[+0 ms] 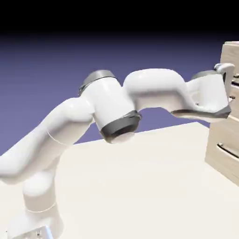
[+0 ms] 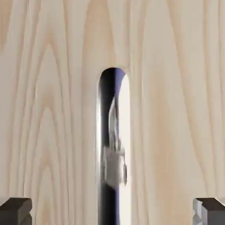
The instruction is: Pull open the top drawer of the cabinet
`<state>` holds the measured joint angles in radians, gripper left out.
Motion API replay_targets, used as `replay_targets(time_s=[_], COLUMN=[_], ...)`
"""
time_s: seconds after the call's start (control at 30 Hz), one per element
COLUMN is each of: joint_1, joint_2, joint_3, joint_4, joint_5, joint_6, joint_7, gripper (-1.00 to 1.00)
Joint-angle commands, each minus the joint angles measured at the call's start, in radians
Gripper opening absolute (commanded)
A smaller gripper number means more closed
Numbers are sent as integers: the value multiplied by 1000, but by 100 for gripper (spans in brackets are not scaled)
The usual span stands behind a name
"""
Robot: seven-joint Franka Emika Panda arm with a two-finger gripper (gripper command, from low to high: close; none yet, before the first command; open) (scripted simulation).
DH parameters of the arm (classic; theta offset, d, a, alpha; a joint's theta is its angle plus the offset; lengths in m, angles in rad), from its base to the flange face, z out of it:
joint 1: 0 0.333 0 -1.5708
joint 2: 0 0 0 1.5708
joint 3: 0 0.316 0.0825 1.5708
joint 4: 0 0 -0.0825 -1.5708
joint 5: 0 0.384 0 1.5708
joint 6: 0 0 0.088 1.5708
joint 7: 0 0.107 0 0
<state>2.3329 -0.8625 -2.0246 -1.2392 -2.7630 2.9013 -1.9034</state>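
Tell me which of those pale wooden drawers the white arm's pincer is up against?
The top drawer of the pale beige wood-grain cabinet: the open pincer sits level with it, while the drawer with the shiny bar handle lies well below the hand.

Pale matt wood grain on the cabinet [image 1: 223, 140]; mirror-glossy metal handle [image 2: 113, 149]; glossy white arm [image 1: 70, 126].

Pale cream table [image 1: 140, 186], plain and smooth, running from lower left toward the right edge. On it, at lower left, the arm's white base [image 1: 39, 210]; at far right, standing upright, the wood-grain cabinet [image 1: 226, 149].
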Motion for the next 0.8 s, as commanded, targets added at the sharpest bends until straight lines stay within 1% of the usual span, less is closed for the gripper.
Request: replay_targets(time_s=[0.0,0.13,0.17,0.2,0.23,0.53,0.77], joint_1=[24,122,129,129,129,-96,-311], joint_2=[-15,-77,-82,-82,-82,41,143], joint_3=[-14,-70,-74,-74,-74,67,207], joint_4=[36,181,193,193,193,-133,-387], joint_5=[14,70,74,74,74,-45,-99], joint_6=[12,60,63,63,63,-48,-120], joint_7=[-20,-100,-107,-107,-107,48,159], gripper=[0,0,0,-100,-100,-100,-100])
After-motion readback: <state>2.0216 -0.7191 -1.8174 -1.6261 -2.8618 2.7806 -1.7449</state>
